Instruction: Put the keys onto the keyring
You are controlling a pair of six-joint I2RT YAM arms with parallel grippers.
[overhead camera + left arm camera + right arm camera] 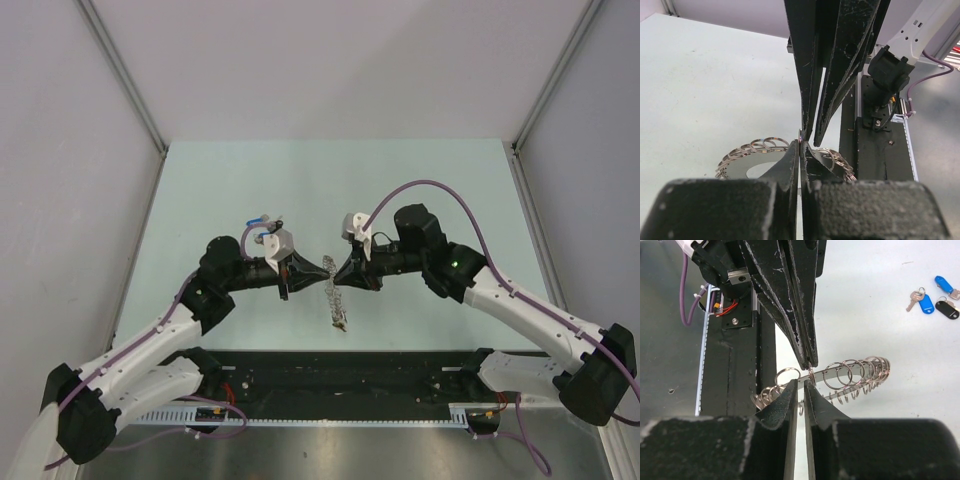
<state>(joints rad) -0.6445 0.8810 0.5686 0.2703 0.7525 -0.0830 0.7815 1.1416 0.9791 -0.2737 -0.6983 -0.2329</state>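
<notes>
Silvery ring-laden keyring (850, 371), coloured keys (926, 304) well apart

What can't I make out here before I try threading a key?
Keys: only in the top and right wrist views, tiny, in the latter crowding the right edge; count uncertain.
Keyring: middle hidden behind the jaws in both wrist views; just a thin sliver in the top view.
Where the ring opens: too small in every view.
</notes>
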